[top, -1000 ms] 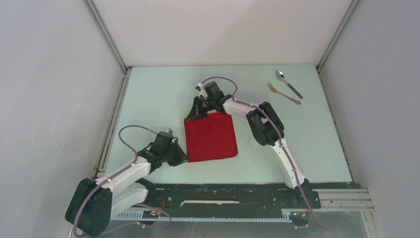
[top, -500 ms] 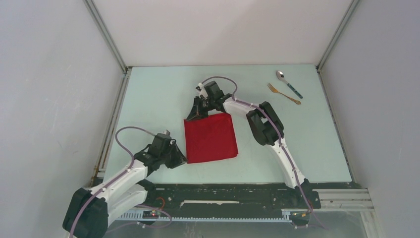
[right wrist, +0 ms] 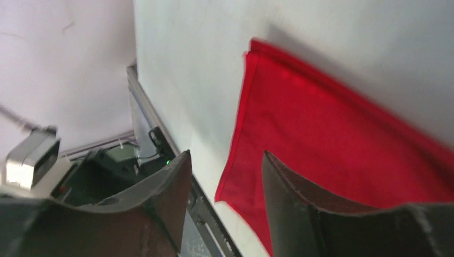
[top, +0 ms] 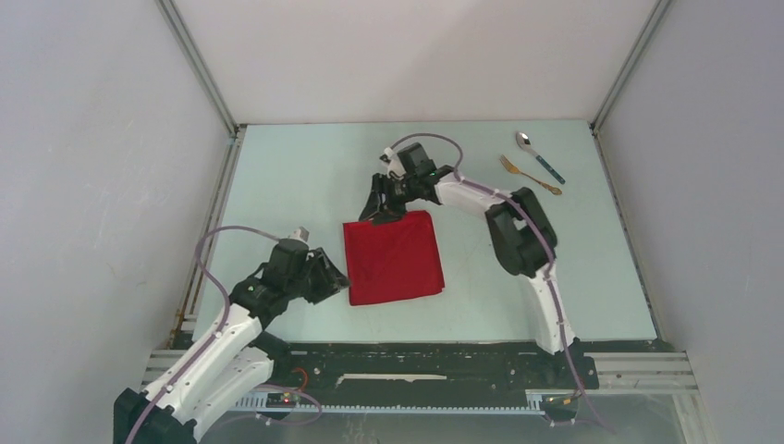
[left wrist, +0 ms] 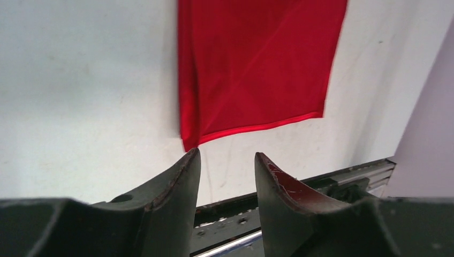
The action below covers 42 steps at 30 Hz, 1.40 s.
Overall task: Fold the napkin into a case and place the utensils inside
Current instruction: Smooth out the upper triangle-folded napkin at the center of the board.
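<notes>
Both my jaws are parted, empty. The napkin point(top: 393, 257) lies flat mid-frame, roughly square. My left gripper point(top: 336, 277) is just off its lower-left corner and my right gripper point(top: 373, 211) is at the upper-left, so I reckon I've just let go of that left edge.

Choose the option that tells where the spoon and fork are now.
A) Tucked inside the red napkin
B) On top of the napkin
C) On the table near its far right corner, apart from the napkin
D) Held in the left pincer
C: the spoon and fork lie side by side on the bare table near its far right corner, well clear of the napkin.
</notes>
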Tool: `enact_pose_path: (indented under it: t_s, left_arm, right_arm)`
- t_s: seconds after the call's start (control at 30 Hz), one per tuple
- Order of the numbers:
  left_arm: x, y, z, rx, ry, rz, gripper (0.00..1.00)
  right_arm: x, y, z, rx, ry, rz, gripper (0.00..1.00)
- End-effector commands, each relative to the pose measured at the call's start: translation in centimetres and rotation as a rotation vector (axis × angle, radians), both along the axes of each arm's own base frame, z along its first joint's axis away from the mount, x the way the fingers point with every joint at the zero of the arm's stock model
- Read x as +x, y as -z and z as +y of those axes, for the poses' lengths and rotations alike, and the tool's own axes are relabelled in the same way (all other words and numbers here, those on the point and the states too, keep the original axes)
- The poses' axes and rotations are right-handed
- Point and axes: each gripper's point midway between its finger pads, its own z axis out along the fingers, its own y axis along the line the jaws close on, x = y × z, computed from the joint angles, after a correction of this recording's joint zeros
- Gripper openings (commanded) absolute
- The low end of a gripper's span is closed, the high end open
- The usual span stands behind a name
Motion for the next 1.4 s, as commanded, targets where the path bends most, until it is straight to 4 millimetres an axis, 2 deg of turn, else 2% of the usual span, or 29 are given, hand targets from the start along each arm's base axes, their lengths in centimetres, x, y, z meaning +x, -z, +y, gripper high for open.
enact_pose_path:
  t_s: [0.0,0.13,0.27,0.37,0.5,0.63,0.8,0.97,1.07,1.23,1.37]
  left_arm:
    - [1.9,-2.7,-2.1,-0.078,0.04,-0.058,0.48]
    - [2.7,-2.2,-5.0,-0.185,0.121,-0.028,0.4]
    - [3.2,0.0,-5.4,-0.153,0.152,0.007,0.37]
    - [3.3,2.1,-4.9,-0.102,0.148,0.04,0.32]
    - [3.3,5.0,-3.3,-0.004,0.11,0.071,0.29]
    - [3.0,7.5,-2.0,0.083,0.095,0.116,0.27]
    - [2.7,8.8,-1.7,0.106,0.091,0.146,0.25]
    - [2.6,9.2,-1.4,0.119,0.086,0.152,0.24]
    - [2.6,8.8,-1.5,0.119,0.093,0.146,0.24]
    - [3.3,6.6,-1.8,0.106,0.101,0.1,0.26]
    - [3.8,4.1,-2.3,0.074,0.11,0.057,0.31]
  right_arm:
    - [-1.2,-6.8,-3.7,0.085,0.007,-0.139,0.61]
    - [-1.6,-5.3,-5.6,0.148,0.022,-0.089,0.62]
    - [-0.1,-3.6,-6.6,0.176,0.055,-0.064,0.63]
    - [0.7,-3.1,-6.6,0.211,0.06,-0.058,0.63]
    - [1.9,-0.9,-7.4,0.191,0.094,-0.024,0.62]
    - [4.1,1.5,-10.0,0.115,0.195,-0.031,0.62]
    - [6.3,3.9,-13.0,0.042,0.3,-0.003,0.62]
    - [6.9,2.1,-14.9,-0.018,0.33,-0.051,0.63]
    - [6.9,0.4,-15.8,-0.056,0.331,-0.089,0.63]
    - [6.0,-2.8,-16.5,-0.088,0.31,-0.162,0.64]
    - [4.5,-5.3,-17.0,-0.147,0.281,-0.232,0.66]
